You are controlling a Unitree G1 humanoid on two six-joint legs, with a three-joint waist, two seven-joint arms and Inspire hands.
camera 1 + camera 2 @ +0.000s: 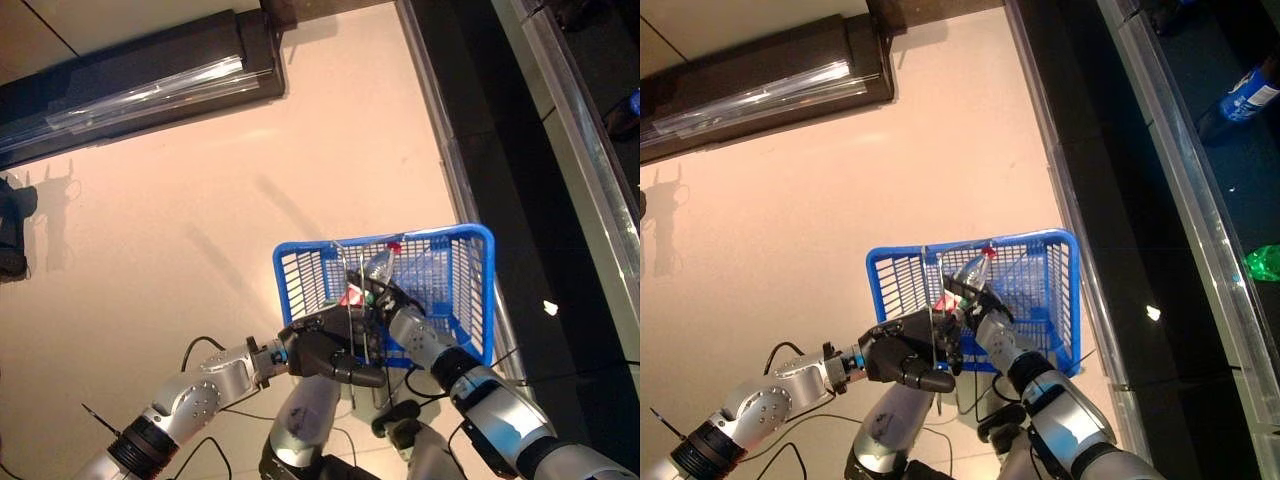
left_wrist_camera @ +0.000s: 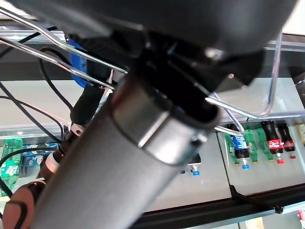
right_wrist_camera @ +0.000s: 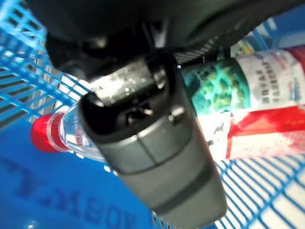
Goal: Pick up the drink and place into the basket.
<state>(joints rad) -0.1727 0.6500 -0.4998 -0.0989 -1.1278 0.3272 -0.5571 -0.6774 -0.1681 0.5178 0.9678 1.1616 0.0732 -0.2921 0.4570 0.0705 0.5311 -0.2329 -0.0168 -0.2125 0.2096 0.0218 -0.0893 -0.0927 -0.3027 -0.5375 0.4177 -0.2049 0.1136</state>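
The blue basket (image 1: 472, 290) hangs raised in front of me. My left hand (image 1: 325, 352) is shut on its thin wire handles (image 2: 57, 39). My right hand (image 1: 388, 302) reaches down into the basket and is shut on a clear drink bottle (image 1: 378, 263) with a red cap and a red, white and green label. The bottle lies tilted inside the basket, cap pointing away from me. In the right wrist view the thumb (image 3: 152, 157) crosses the bottle (image 3: 252, 105), with the basket's blue mesh behind it.
A dark shelf unit with a metal rail runs down the right side, holding a blue bottle (image 1: 1248, 95) and a green drink (image 1: 1265, 262). A long dark cabinet (image 1: 140, 85) stands at the far left. Pale floor lies between them.
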